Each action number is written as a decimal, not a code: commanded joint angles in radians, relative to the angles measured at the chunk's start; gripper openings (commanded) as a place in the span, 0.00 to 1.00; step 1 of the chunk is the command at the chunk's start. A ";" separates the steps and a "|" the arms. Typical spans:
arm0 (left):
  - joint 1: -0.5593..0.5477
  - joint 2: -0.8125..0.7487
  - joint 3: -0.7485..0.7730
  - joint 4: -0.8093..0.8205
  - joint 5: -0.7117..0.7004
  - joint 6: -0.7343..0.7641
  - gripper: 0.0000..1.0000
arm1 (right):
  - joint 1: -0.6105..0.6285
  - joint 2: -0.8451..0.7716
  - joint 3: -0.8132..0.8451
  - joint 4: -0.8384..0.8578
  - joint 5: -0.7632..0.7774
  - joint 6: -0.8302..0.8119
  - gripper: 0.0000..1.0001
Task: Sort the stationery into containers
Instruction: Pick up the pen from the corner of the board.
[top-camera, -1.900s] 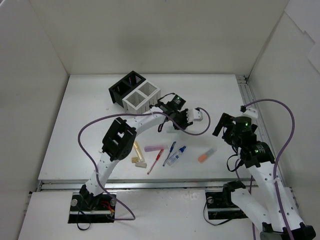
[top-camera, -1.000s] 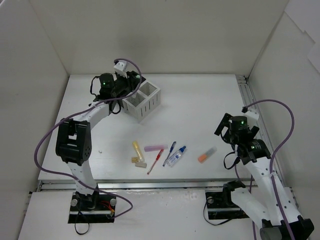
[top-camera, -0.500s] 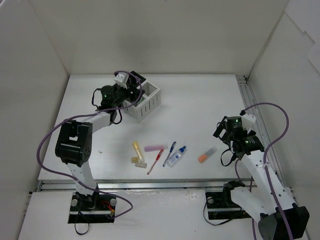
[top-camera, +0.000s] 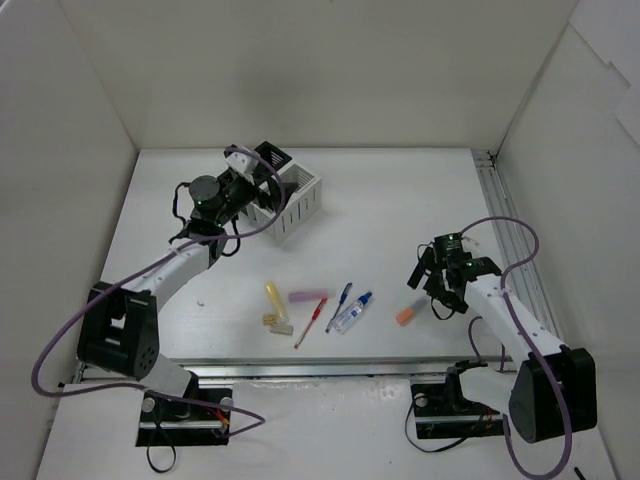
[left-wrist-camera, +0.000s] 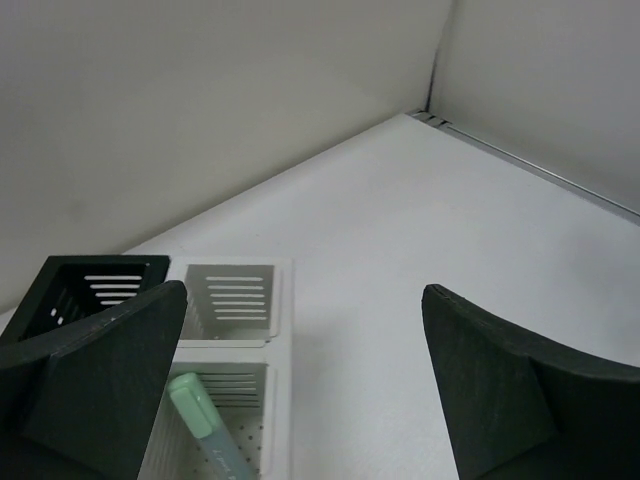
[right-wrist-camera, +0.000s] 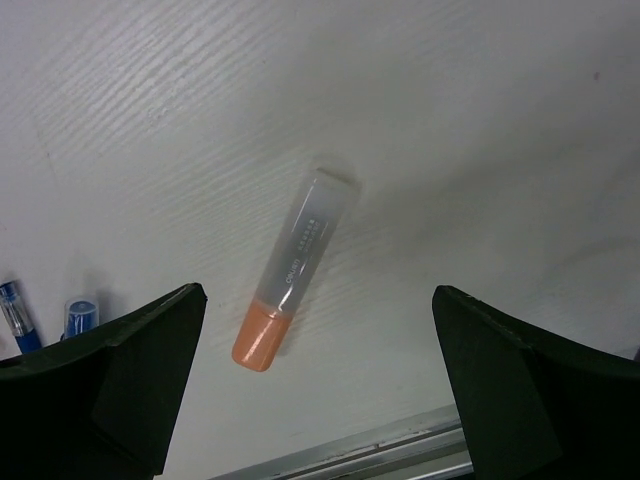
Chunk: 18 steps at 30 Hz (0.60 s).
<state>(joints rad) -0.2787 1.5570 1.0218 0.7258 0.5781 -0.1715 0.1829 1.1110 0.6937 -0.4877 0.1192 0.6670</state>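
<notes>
My left gripper (top-camera: 258, 187) stands open just above the white container (top-camera: 300, 197), next to the black container (top-camera: 273, 155). Nothing is between its fingers. In the left wrist view a green-capped marker (left-wrist-camera: 203, 418) leans in the near compartment of the white container (left-wrist-camera: 281, 322), below my left gripper (left-wrist-camera: 305, 295). An orange marker (top-camera: 411, 310) lies flat on the table, and my right gripper (top-camera: 432, 287) hangs open over it. In the right wrist view the orange marker (right-wrist-camera: 294, 270) lies slanted between the spread fingers of my right gripper (right-wrist-camera: 318, 292), untouched.
A yellow marker (top-camera: 272, 294), pink marker (top-camera: 308, 296), red pen (top-camera: 311, 322), blue pen (top-camera: 343, 299), blue-capped bottle (top-camera: 351, 314) and two beige erasers (top-camera: 276, 322) lie near the table's front middle. A metal rail (right-wrist-camera: 400, 450) runs along the front edge.
My left gripper has opened over the white container, and the green-capped marker now leans inside it. The right arm has come down and forward over the orange marker.
</notes>
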 joint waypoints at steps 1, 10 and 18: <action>-0.059 -0.159 -0.046 -0.003 -0.004 0.119 1.00 | -0.005 0.074 0.009 0.053 -0.038 0.042 0.94; -0.178 -0.451 -0.261 -0.089 -0.142 0.253 1.00 | -0.034 0.366 0.095 0.090 -0.202 0.016 0.69; -0.218 -0.531 -0.348 -0.118 -0.178 0.257 1.00 | -0.062 0.377 0.109 0.092 -0.174 0.040 0.22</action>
<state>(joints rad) -0.4747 1.0611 0.6674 0.5716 0.4156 0.0536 0.1303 1.4914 0.7658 -0.3851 -0.0544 0.6910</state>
